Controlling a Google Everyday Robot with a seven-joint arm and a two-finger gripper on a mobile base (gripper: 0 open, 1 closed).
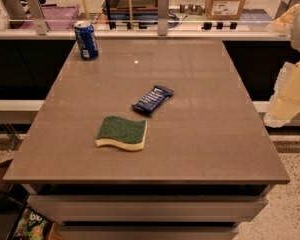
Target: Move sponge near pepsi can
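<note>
Sponge (122,132) lay flat at near left, well apart from the can (86,40) in the far left corner, so not yet moved. The gripper (290,96) hung beyond the table (215,149) on the right, fully open.

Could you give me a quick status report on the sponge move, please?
Gripper at right, off the table. Sponge untouched near front, pepsi can far-left corner. Snack bar right of path.

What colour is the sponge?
The sponge is dark green over pale yellow, camera view; the gripper hangs at the far right.
</note>
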